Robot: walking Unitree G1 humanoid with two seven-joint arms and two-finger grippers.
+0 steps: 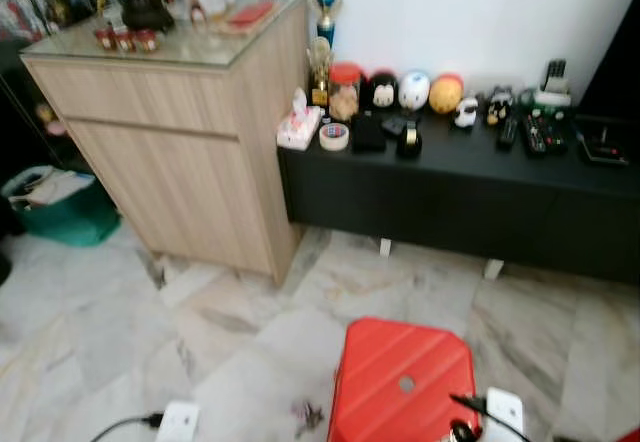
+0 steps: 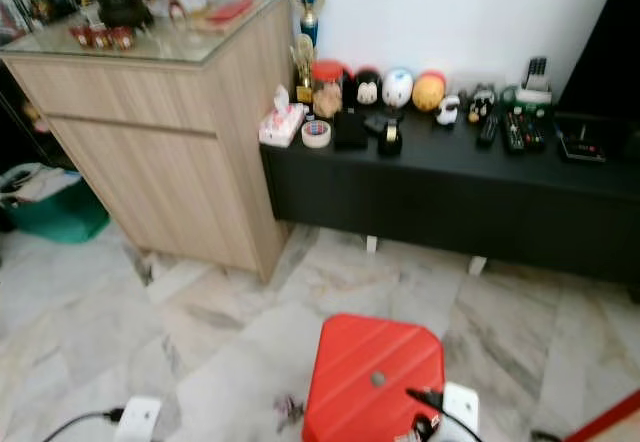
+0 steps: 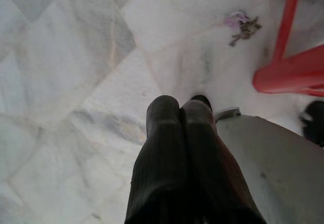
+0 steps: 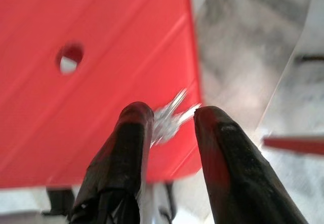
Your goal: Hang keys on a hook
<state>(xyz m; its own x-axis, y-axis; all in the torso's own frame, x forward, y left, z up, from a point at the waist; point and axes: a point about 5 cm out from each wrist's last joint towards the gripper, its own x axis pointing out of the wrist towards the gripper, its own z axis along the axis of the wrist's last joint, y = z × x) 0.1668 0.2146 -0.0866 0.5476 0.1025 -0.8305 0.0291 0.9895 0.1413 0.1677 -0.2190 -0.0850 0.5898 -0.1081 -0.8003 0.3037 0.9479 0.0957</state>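
- Right gripper (image 4: pixel 169 120): its two black fingers stand parted above the red stool (image 4: pixel 91 82), with a blurred silvery bunch, apparently keys (image 4: pixel 169 117), lying on the seat below them. The fingers do not pinch it.
- Red stool, seat: a ribbed plastic top with a small round hole (image 4: pixel 70 57) near its middle. In the head views it stands on the floor at the bottom of the scene.
- Left gripper (image 3: pixel 182 107): fingers pressed together, holding nothing, hanging over the marble floor (image 3: pixel 76 57) beside the robot's grey body.
- Second bunch of keys with a purple tag (image 3: pixel 243 25): lies on the floor just beside the stool's red leg, well apart from the left gripper.
- White parts of the robot's two arms: above the floor either side of the stool, the left one with a black cable attached.
- Wooden cabinet (image 1: pixel 190 152): light wood with a glass top, carrying small figurines and a red item. It stands against the left end of the black bench.
- Low black bench (image 1: pixel 460 187): set along the white wall, holding a tissue pack (image 1: pixel 299 127), a tape roll (image 1: pixel 334 136), round toy figures, a trophy and several remote controls (image 1: pixel 535 132).
- Green bin (image 1: pixel 60 207): on the floor to the left of the cabinet.
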